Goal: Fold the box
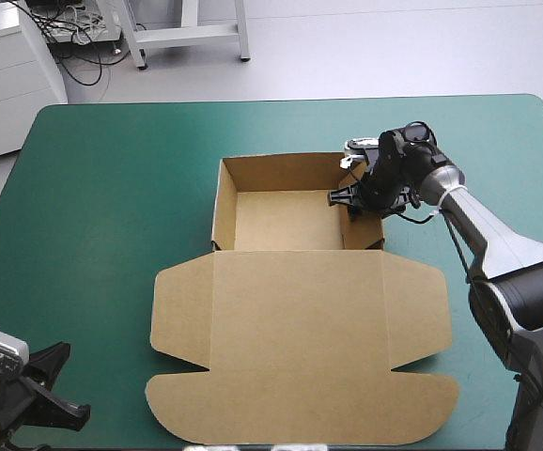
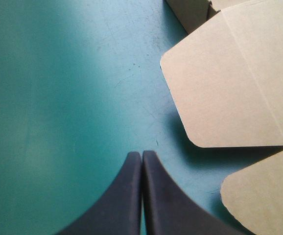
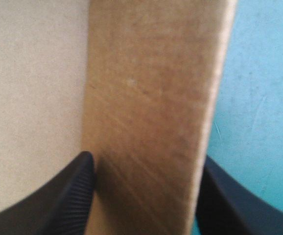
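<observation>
While the left end effector [image 2: 142, 155] rests closed and empty beside the lid [image 2: 229, 83], the right end effector [image 3: 146, 159] is closing around the right wall [image 3: 151, 73] of the box [image 1: 300, 310] on the desk [image 1: 112, 188]; wall-tucking seems in hand, next needing a firm press home.

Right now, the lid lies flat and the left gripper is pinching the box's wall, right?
No, the right gripper is still closing around the box's wall, as the right wrist view shows. The left gripper is shut over bare table. The lid does lie flat.
</observation>
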### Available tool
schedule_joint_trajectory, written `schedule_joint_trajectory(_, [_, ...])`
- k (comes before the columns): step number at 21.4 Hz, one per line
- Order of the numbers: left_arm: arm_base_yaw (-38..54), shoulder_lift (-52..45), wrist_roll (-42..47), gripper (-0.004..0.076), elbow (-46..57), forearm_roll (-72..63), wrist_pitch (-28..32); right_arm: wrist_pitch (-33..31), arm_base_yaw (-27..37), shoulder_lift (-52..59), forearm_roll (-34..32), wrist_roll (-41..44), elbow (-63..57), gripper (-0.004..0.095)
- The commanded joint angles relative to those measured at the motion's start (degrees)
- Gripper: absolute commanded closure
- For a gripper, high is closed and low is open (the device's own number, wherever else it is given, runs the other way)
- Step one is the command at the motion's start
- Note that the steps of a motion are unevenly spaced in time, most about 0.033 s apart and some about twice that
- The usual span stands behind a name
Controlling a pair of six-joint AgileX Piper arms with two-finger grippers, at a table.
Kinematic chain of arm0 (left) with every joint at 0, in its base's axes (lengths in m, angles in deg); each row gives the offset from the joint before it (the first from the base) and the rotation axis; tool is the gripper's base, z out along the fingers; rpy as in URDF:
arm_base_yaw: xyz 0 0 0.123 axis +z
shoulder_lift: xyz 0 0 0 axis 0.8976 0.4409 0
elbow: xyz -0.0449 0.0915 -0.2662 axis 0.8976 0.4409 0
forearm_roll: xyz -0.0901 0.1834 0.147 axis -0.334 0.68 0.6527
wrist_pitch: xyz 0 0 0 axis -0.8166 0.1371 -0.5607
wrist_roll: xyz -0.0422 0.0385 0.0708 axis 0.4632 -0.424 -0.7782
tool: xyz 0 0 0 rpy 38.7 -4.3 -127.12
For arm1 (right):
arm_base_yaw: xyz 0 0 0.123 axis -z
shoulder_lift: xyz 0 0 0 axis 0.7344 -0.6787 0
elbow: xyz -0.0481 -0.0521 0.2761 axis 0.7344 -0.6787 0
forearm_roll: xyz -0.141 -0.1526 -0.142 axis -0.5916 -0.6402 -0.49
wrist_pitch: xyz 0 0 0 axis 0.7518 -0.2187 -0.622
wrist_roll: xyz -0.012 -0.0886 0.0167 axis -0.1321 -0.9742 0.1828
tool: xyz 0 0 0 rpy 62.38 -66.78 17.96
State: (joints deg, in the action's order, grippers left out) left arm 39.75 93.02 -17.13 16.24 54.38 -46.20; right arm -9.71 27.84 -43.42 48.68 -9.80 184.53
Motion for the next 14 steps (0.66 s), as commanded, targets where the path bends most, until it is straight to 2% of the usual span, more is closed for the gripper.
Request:
schedule_joint_trajectory(1, [-0.11,0.71,0.31,0.0747,-1.18,0.31,4.15,0.9,0.53,3.26,-0.03,0.01,1.48,0.0938])
schedule_joint_trajectory(8, [-0.11,0.71,0.21,0.0747,-1.18,0.31,4.15,-1.04,0.77,3.5,-1.42,-0.36,5.12,0.0916])
schedule_joint_trajectory(14, [-0.11,0.71,0.21,0.0747,-1.18,0.43,4.04,-7.33,9.8,3.5,-1.58,-5.48,20.14,0.0916])
